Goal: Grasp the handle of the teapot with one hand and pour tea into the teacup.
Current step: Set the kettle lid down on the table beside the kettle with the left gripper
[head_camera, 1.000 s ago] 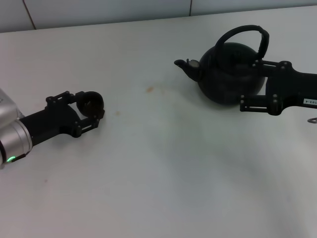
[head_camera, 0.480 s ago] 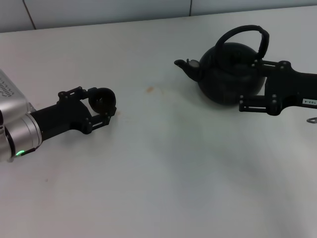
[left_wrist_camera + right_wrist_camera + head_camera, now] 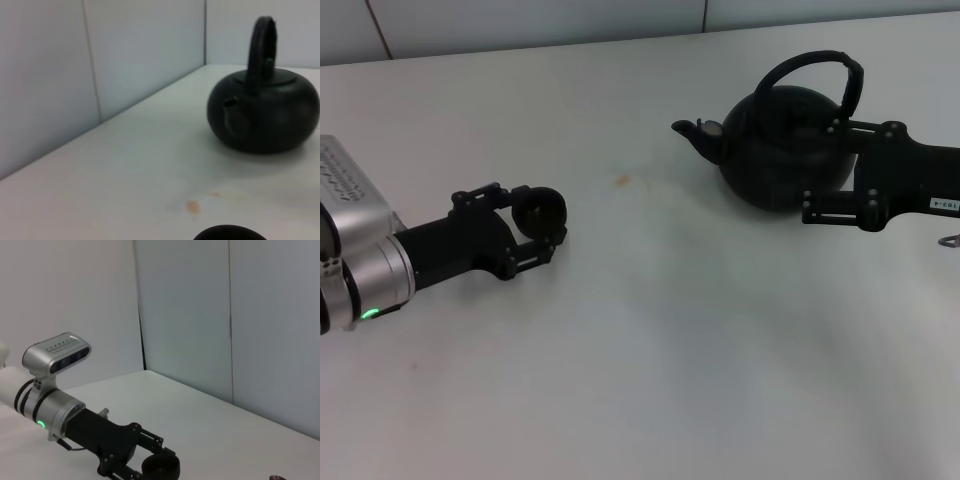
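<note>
The matte-black teapot (image 3: 775,145) stands on the white table at the back right, its spout toward the left. The arched handle (image 3: 815,66) rises over its top with nothing gripping it. My right gripper (image 3: 822,168) is open, both fingers in the air clear of the pot, with nothing between them. At the left, my left gripper (image 3: 533,220) is shut on the small black teacup (image 3: 542,208), held low over the table. The left wrist view shows the teapot (image 3: 265,117), its handle (image 3: 263,50) and the teacup's rim (image 3: 230,234). The right wrist view shows the left gripper (image 3: 152,465) with the teacup (image 3: 161,468).
A small brown stain (image 3: 621,181) marks the white table (image 3: 650,340) between cup and pot. A pale wall (image 3: 520,20) runs along the table's far edge. A wide stretch of tabletop separates the two grippers.
My left gripper has carried the teacup to the right, toward the teapot. The right gripper and the teapot have not moved.
</note>
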